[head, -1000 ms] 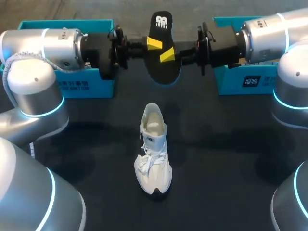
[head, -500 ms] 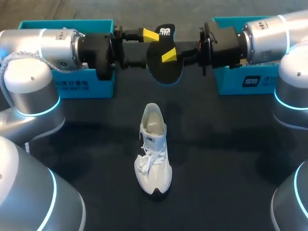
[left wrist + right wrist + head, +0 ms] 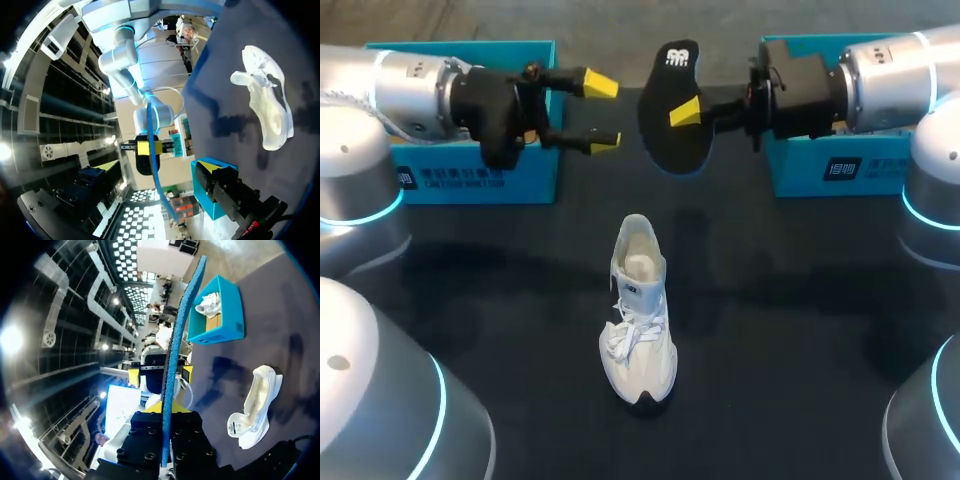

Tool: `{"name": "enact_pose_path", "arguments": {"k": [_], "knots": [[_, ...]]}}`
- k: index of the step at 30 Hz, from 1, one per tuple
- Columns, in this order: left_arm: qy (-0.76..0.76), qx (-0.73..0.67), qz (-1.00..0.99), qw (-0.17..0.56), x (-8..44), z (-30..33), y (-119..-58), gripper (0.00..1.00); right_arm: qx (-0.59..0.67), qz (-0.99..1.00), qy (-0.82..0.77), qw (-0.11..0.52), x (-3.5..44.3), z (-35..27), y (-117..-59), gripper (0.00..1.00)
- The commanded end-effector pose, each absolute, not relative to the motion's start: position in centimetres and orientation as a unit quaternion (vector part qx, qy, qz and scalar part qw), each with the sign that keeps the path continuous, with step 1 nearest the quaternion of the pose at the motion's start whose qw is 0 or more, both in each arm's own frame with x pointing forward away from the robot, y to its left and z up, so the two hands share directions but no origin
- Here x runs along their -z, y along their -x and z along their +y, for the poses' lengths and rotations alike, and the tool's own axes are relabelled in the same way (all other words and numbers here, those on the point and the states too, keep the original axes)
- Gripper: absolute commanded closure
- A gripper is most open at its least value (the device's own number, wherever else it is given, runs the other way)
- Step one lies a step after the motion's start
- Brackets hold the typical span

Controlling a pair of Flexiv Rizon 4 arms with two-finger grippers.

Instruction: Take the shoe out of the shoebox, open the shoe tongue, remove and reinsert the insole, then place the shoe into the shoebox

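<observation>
The white shoe (image 3: 636, 320) lies on the black table, toe toward the front edge, its collar gaping; it also shows as the shoe (image 3: 252, 410) and the shoe (image 3: 265, 110) in the wrist views. A black insole (image 3: 675, 115) with a blue underside hangs in the air above the table's far middle. My right gripper (image 3: 686, 112) is shut on its edge, and the insole (image 3: 177, 350) stands edge-on between those fingers. My left gripper (image 3: 602, 112) is open just left of the insole, clear of it, with nothing between its fingers.
A blue shoebox (image 3: 470, 170) stands at the far left under my left arm; in the right wrist view that box (image 3: 217, 310) holds something white. A second blue box (image 3: 825, 165) stands at the far right under my right arm.
My left gripper has opened, let go of the insole and drawn back to the left. The insole stays in my right gripper and has shifted slightly right. The shoe has not moved.
</observation>
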State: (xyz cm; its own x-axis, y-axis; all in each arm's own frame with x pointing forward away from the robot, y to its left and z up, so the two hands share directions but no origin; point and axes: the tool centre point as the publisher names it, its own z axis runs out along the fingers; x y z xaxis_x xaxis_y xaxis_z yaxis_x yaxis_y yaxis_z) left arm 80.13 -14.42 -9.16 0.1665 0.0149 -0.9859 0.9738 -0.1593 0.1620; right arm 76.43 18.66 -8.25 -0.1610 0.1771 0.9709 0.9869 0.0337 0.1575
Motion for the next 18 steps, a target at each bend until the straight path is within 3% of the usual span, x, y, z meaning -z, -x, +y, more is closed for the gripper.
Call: {"name": "enact_pose_path", "arguments": {"k": [1, 18], "knots": [[-0.607, 0.488, 0.413, 0.473, 9.6, -13.0, -80.3, 0.0, 0.489, -0.594, 0.493, 0.407, 7.9, 18.3, -76.3, 1.0], [-0.653, 0.467, 0.419, 0.424, 11.7, -9.9, -79.9, 0.0, 0.519, -0.645, 0.436, 0.354, 7.2, 19.0, -76.7, 1.0]]}}
